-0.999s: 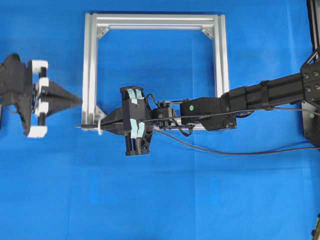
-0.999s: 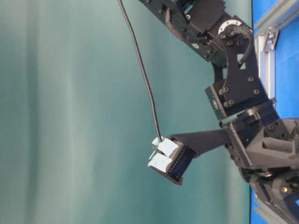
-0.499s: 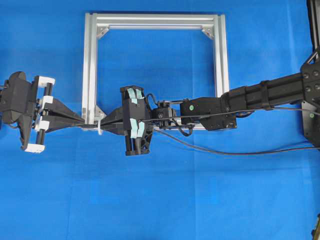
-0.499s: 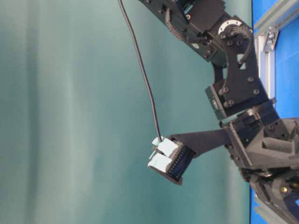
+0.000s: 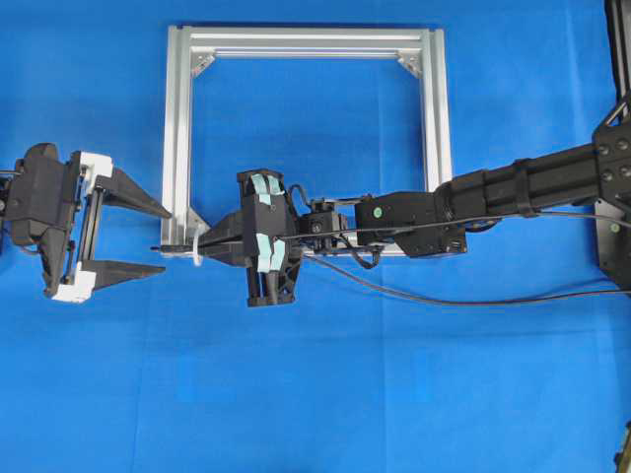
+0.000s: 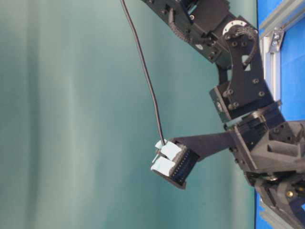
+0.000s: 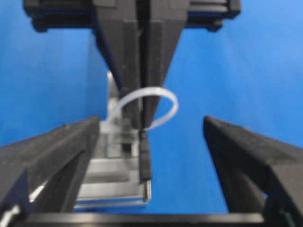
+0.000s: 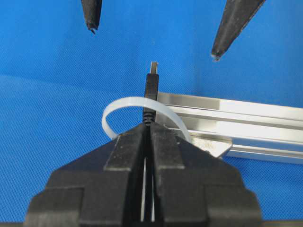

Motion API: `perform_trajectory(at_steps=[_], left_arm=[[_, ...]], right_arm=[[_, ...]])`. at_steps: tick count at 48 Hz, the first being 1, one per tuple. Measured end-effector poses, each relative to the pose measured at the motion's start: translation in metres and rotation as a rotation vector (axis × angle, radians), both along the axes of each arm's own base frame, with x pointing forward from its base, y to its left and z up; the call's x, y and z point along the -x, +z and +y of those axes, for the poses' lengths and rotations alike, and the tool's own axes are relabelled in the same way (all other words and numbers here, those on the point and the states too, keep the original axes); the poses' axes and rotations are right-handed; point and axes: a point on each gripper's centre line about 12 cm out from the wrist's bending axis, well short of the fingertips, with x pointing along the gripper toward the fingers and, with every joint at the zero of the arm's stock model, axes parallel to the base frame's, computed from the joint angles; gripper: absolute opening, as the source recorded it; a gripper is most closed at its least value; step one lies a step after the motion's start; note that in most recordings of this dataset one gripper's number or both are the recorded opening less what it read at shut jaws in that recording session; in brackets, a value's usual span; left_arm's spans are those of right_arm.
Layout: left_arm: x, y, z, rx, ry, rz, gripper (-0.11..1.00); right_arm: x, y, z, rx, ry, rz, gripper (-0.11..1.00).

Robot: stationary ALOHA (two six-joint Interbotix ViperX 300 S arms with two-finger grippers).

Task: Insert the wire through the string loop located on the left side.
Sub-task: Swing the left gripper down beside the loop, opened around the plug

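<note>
The white string loop (image 8: 124, 102) hangs at the lower left corner of the aluminium frame (image 5: 178, 138). My right gripper (image 8: 148, 126) is shut on the black wire (image 5: 434, 298) just behind the plug. The plug (image 8: 151, 85) pokes out through the string loop (image 7: 163, 97) toward the left. My left gripper (image 5: 166, 240) is open wide, one finger on each side of the plug's tip (image 5: 158, 249) and touching nothing. In the left wrist view the plug (image 7: 145, 161) points at me between my left gripper's (image 7: 151, 122) spread fingers (image 7: 52, 156).
The square frame (image 8: 236, 124) lies flat on the blue cloth. The wire's slack trails right under the right arm (image 5: 513, 187) and off the right edge. In the table-level view the wire (image 6: 147, 81) hangs in front of a green backdrop.
My left gripper moved down in the overhead view until its shut tips reached the plug's tip, then it opened wide. The right gripper, wire and loop have not moved.
</note>
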Motion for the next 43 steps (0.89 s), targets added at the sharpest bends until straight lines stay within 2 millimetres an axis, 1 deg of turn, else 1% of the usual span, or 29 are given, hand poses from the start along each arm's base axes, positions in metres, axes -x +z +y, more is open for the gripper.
perform_trajectory(at_steps=[5,13,23,31,35,43], left_arm=[[0.0,0.0,0.0,0.001,0.0,0.005,0.88],[-0.002,-0.005,0.0,-0.002,0.001,0.024,0.88],[-0.012,-0.031,-0.002,-0.016,0.002,0.132,0.87],[-0.021,-0.046,-0.003,-0.03,-0.001,0.19,0.87],[-0.024,-0.046,-0.003,-0.027,0.0,0.188,0.87],[-0.024,-0.046,-0.003,-0.027,0.0,0.19,0.87]], right_arm=[[0.0,0.0,0.0,-0.001,-0.001,-0.001,0.01],[0.0,0.0,0.0,0.0,0.0,-0.002,0.01],[0.0,0.0,0.0,-0.001,-0.001,-0.001,0.01],[0.0,0.0,0.0,-0.001,-0.001,0.0,0.01],[0.0,0.0,0.0,0.0,0.0,0.0,0.01],[0.0,0.0,0.0,-0.001,-0.001,0.0,0.01]])
